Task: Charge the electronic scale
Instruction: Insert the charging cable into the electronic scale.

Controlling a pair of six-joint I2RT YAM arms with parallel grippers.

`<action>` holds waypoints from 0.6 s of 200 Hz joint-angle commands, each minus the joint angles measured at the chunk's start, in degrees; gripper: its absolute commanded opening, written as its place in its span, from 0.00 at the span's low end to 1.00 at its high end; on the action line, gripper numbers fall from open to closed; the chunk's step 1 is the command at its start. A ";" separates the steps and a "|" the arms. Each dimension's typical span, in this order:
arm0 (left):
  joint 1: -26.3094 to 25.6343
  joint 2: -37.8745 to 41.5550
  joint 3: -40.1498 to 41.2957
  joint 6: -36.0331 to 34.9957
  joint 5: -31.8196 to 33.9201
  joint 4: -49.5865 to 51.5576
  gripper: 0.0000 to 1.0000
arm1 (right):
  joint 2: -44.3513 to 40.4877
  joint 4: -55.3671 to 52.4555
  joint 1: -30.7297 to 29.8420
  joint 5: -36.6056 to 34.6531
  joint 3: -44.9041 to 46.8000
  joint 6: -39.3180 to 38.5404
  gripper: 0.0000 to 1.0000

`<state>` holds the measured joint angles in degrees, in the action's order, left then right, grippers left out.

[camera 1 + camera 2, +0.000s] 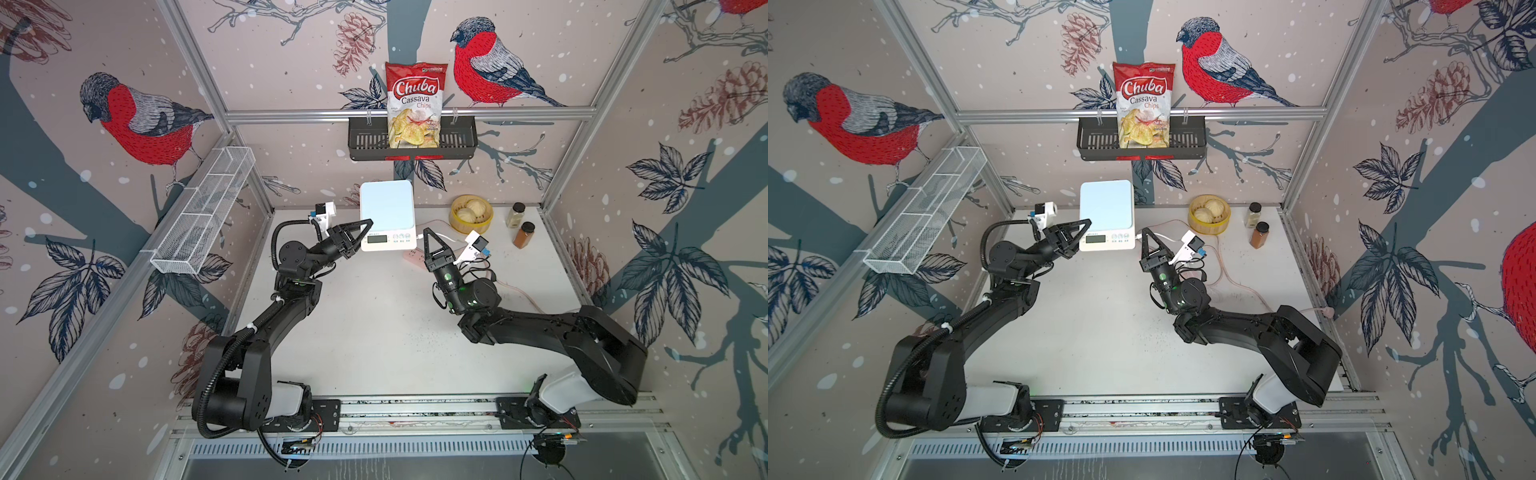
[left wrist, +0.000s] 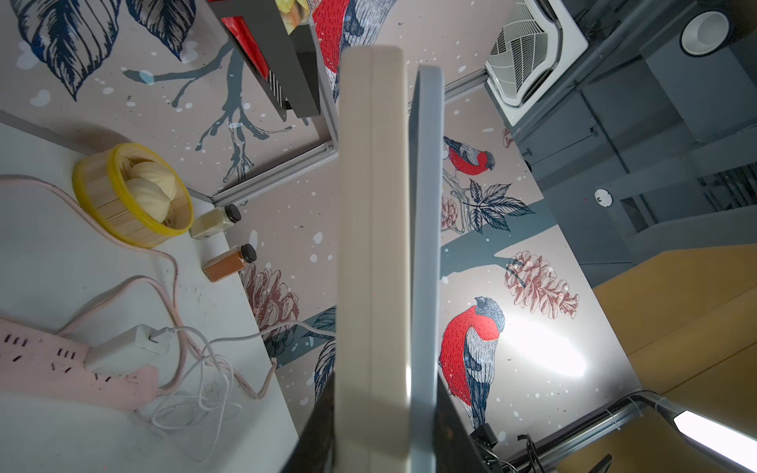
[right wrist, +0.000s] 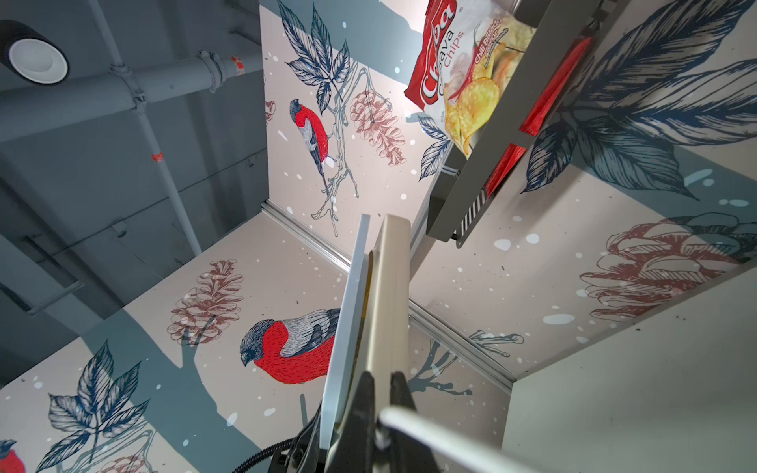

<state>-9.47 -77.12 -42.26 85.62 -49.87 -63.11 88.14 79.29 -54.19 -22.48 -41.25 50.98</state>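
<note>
Inside the bird-papered booth, above the white table [image 1: 374, 324], we are clamping the electronic scale [image 1: 387, 208] between the fingers of our left gripper [image 1: 368, 227], just behind the pink power strip [image 1: 412, 256]. Our right gripper [image 1: 428, 235] is pinching a white cable [image 3: 430, 434] above that strip.

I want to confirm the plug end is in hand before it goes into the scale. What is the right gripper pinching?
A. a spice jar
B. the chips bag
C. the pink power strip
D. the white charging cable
D: in the right wrist view the white charging cable comes out from between the shut fingers of the right gripper, close beside the edge of the electronic scale.
</note>
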 commanded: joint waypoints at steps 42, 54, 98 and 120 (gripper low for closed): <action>-1.42 2.79 2.92 2.20 2.66 -4.86 0.00 | 4.93 -2.53 -1.62 0.10 -3.28 -2.15 0.00; -1.46 3.74 3.76 2.40 4.13 -4.50 0.00 | 5.37 -1.64 -2.35 -1.89 -2.72 -2.50 0.00; -1.68 5.88 5.44 2.45 7.12 -2.81 0.00 | 8.10 4.25 -3.29 -3.21 -2.07 -3.76 0.00; -2.04 6.19 5.02 2.23 7.21 -2.41 0.00 | 9.25 2.43 -3.81 -1.43 -3.76 -4.96 0.00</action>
<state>-10.63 -71.94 -36.56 85.84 -41.36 -59.05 95.96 86.96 -57.08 -29.58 -43.79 48.86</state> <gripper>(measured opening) 0.267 0.091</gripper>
